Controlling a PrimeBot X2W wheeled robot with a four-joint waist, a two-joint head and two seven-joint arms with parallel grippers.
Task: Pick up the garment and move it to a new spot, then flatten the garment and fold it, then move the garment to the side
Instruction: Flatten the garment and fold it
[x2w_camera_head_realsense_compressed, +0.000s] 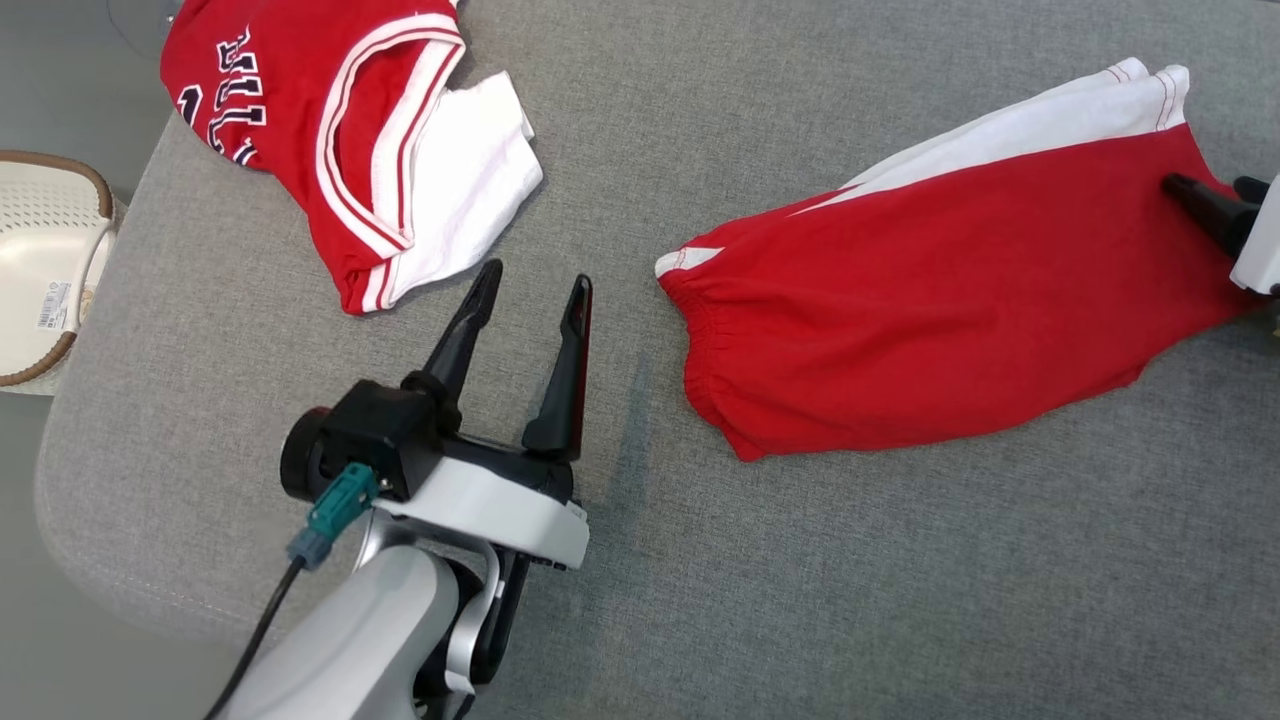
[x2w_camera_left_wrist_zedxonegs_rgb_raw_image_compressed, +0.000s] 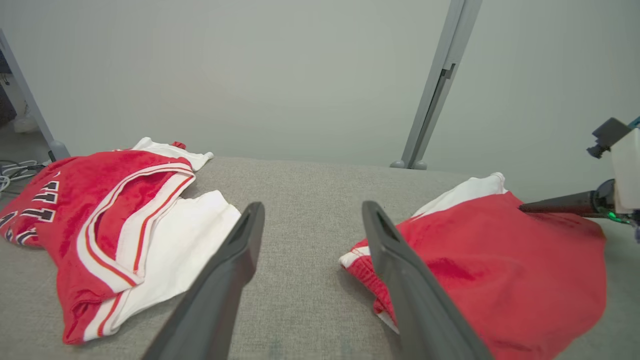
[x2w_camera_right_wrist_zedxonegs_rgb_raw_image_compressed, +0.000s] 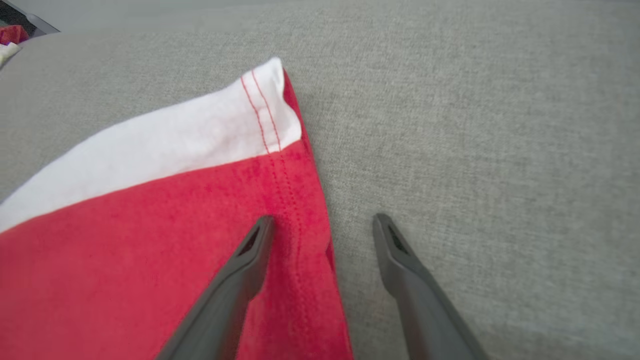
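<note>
Where the red shorts (x2w_camera_head_realsense_compressed: 950, 300) lie flat on the grey cushion (x2w_camera_head_realsense_compressed: 700, 600), the right gripper (x2w_camera_right_wrist_zedxonegs_rgb_raw_image_compressed: 324, 219) straddles their hem, jaws spread, holding nothing. Beside them the left gripper (x2w_camera_head_realsense_compressed: 537, 277) hovers spread and empty, between shorts and jersey (x2w_camera_head_realsense_compressed: 330, 130). Flattening looks done; folding and the move aside appear outstanding.

The left tool (x2w_camera_head_realsense_compressed: 536, 278) bears two long black fingers (x2w_camera_head_realsense_compressed: 566, 370), a white wrist shell (x2w_camera_head_realsense_compressed: 490, 510), teal connector (x2w_camera_head_realsense_compressed: 338, 510), black cable (x2w_camera_head_realsense_compressed: 262, 625).
</note>
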